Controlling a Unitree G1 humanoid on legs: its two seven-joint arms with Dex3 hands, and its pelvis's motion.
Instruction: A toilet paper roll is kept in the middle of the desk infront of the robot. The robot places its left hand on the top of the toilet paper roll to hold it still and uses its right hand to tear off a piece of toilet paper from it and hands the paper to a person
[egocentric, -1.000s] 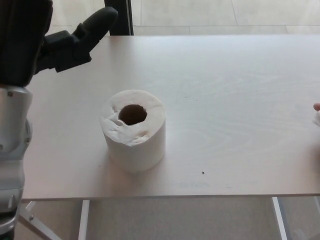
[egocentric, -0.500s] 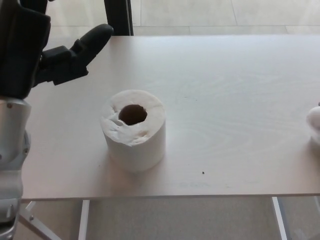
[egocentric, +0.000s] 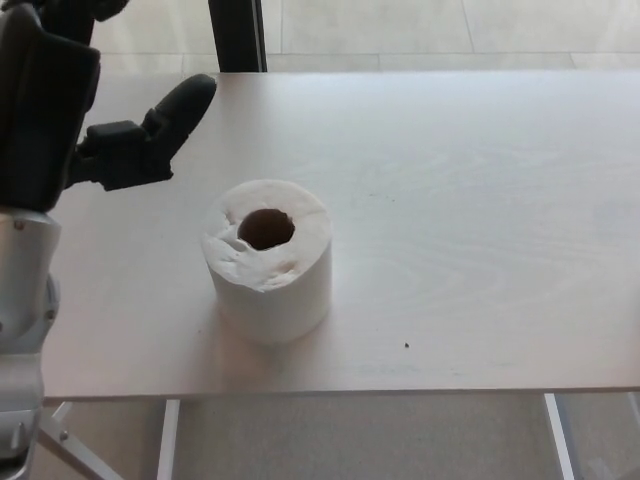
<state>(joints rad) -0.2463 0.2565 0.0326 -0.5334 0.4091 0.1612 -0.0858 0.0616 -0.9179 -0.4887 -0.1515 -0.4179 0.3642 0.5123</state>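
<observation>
One toilet paper roll (egocentric: 268, 260) stands upright near the front edge of the pale desk (egocentric: 470, 200), slightly toward nine o'clock from centre, its dark core facing up and its top layers ragged. Nothing touches it.

At ten o'clock from the roll, the robot's one visible hand, the left hand (egocentric: 95, 120), hangs above the desk's far left corner, empty, with its thick fingers (egocentric: 180, 105) spread apart and pointing toward one o'clock. Over the last second it has sunk a little lower and eased slightly toward nine o'clock, so it seems to be settling away from the roll.

At three o'clock, the small white scrap and the fingertip seen at the desk's edge a moment ago are gone. That suggests the torn piece has probably been handed over.

The right hand is out of view. Beyond the far edge, one dark post (egocentric: 237, 35) stands on a light floor.
</observation>
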